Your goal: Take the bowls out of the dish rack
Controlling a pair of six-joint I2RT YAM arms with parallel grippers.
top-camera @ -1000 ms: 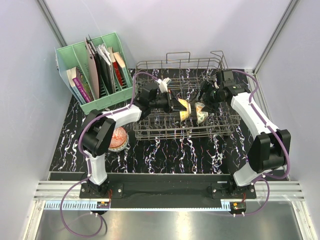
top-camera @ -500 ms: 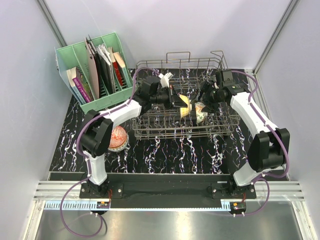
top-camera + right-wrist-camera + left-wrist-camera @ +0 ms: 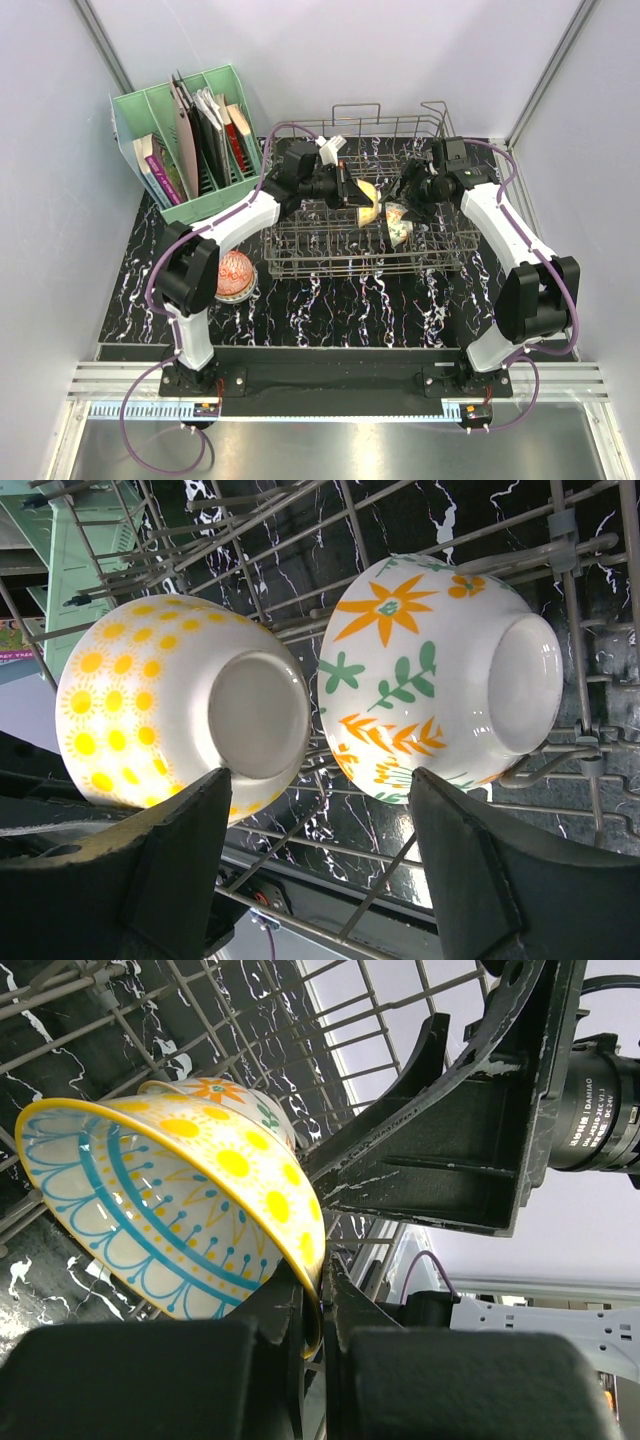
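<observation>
Against the frame one second back, the left gripper (image 3: 347,190) had carried the yellow bowl (image 3: 368,192) up and toward the far side of the dish rack (image 3: 320,256). The right arm had scarcely shifted. The left pincer was clenched on that bowl's rim, and the left wrist view showed the rim pinched between the fingers (image 3: 290,1310). The right gripper (image 3: 318,780) stood released, jaws wide, just short of both bowls. The only legible writing was "DAMIAO" on a black motor housing (image 3: 590,1100) in the left wrist view; the smaller lines under it we could not read. That view alone showed the yellow bowl's inside, with blue scallops and yellow suns. The right wrist view alone showed the white feet of the yellow bowl and the floral bowl (image 3: 430,690), the latter resting among the rack tines. Only the top view showed the red-pink bowl (image 3: 235,276) on the table (image 3: 330,310) left of the rack; the green file holder (image 3: 150,110) showed in the right wrist view too.
</observation>
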